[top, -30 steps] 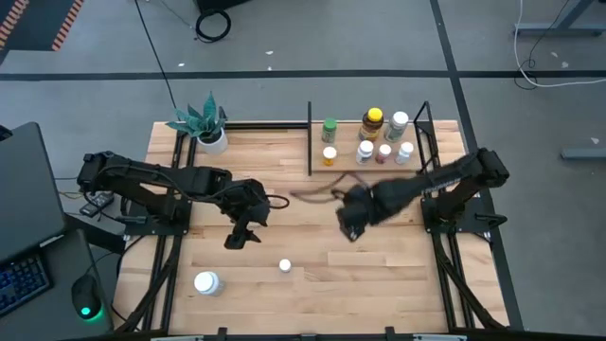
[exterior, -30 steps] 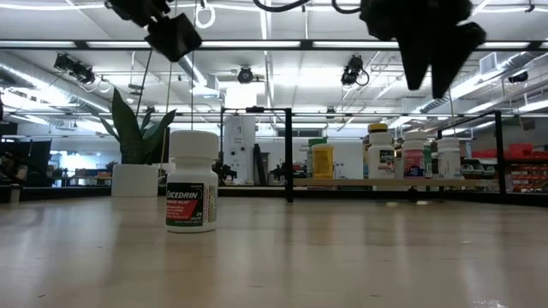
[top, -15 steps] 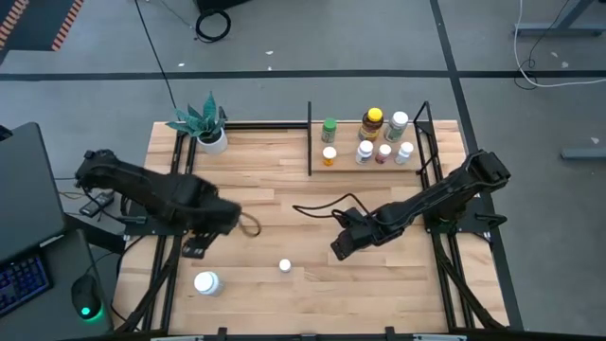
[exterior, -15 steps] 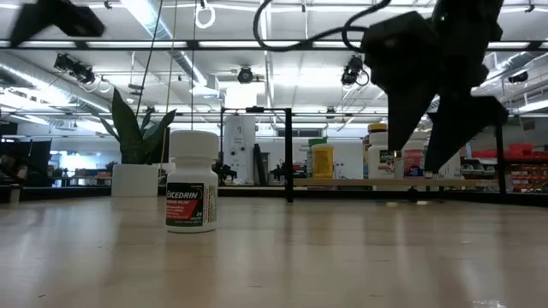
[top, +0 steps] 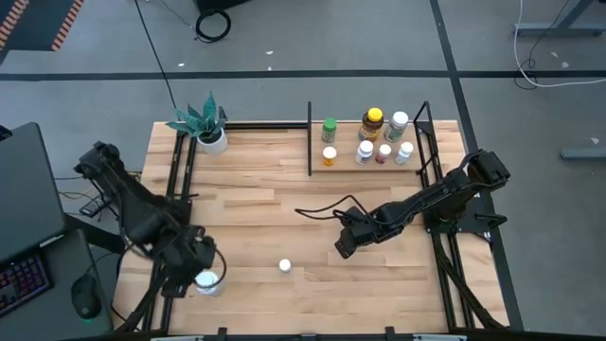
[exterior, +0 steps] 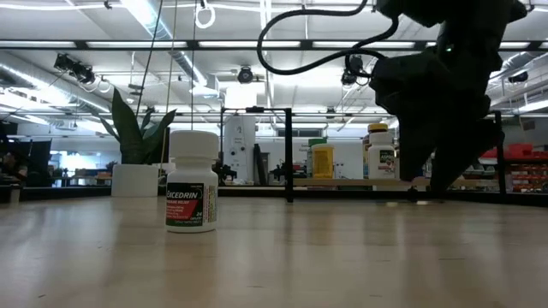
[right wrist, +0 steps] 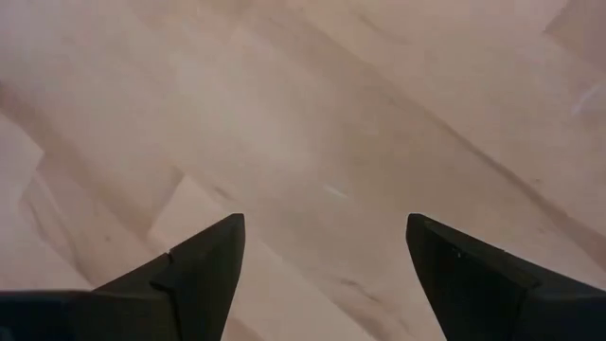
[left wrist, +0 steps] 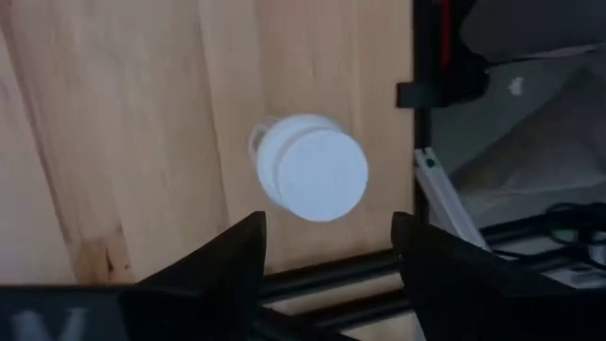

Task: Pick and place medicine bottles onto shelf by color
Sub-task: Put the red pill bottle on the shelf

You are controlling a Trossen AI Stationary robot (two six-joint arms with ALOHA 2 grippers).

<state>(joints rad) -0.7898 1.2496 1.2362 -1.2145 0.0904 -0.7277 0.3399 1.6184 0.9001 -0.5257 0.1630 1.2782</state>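
A large white-capped bottle (top: 206, 282) stands upright near the table's near left corner. My left gripper (top: 196, 267) hovers over it, open; the left wrist view shows the cap (left wrist: 317, 176) just beyond my open left gripper (left wrist: 327, 248). A smaller white bottle (top: 284, 266) stands upright near the middle of the near edge and also shows in the low view (exterior: 191, 181). My right gripper (top: 342, 247) is open and empty above bare wood, right of that bottle, as its wrist view shows (right wrist: 327, 248). The shelf (top: 347, 164) at the far right holds several bottles.
On the shelf stand a green-capped bottle (top: 329, 129), an amber yellow-capped one (top: 373, 121), a pinkish one (top: 383, 152) and white ones (top: 399, 122). A potted teal plant (top: 204, 125) stands at the far left. A black cable (top: 317, 210) loops over the table's middle.
My left gripper has swung from the table's middle toward the near left corner and now stands over the large white bottle. My right gripper has moved toward the near edge and come lower. No bottle has moved.
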